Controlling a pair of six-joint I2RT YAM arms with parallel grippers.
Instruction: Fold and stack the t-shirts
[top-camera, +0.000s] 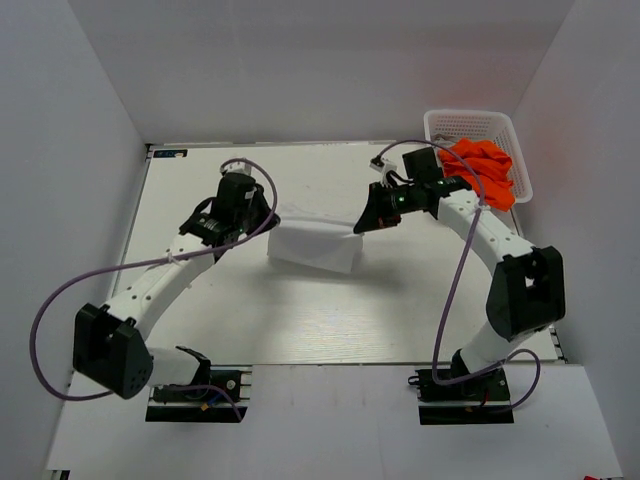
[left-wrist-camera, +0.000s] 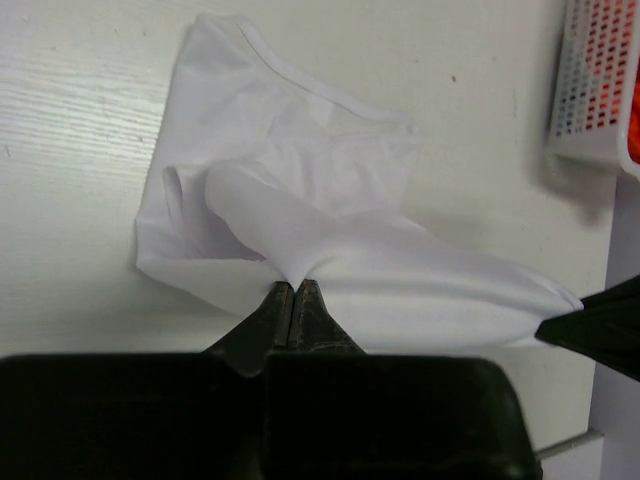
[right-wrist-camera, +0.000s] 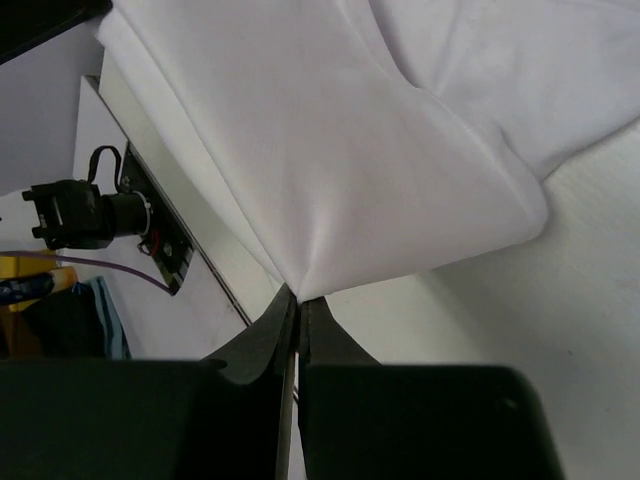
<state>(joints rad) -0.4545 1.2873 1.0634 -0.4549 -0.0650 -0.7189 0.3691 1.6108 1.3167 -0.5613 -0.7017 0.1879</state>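
A white t-shirt hangs partly folded over the middle of the table, stretched between both grippers. My left gripper is shut on its left edge; in the left wrist view the cloth fans out from the closed tips, with the collar lying on the table. My right gripper is shut on the right edge; in the right wrist view the cloth rises from the closed tips. An orange t-shirt lies bunched in the basket.
A white mesh basket stands at the table's back right corner, also at the right edge of the left wrist view. White walls enclose the table on the left, back and right.
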